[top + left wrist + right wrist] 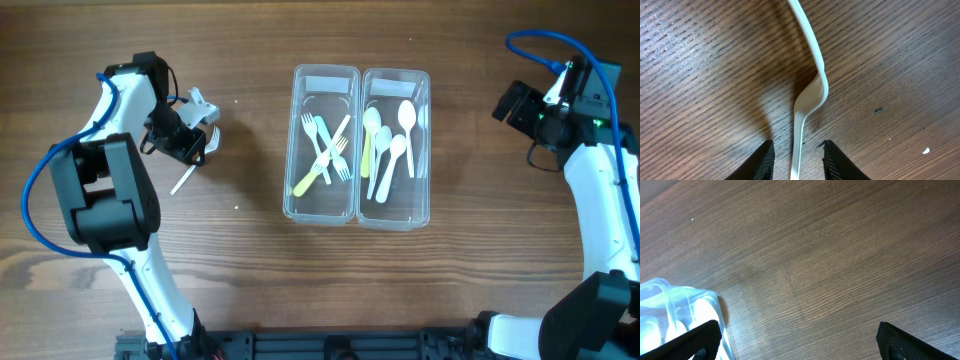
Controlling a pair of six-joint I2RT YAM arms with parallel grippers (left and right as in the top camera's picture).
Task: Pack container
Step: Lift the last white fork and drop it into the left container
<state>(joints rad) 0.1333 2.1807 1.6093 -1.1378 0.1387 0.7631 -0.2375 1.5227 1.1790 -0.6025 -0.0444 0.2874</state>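
Straddling the white utensil, left gripper jaws stand apart, right gripper jaws spread; off-centre closing may flick it.

Even bright light, soft shadows, container edge slightly blurred

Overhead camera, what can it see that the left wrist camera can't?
Only the overhead view shows the container, with forks in its left tub and spoons in its right. Only the left wrist view shows, close up, the left gripper with its fingertips apart on either side of a white plastic utensil. Both show that utensil and the wooden table.
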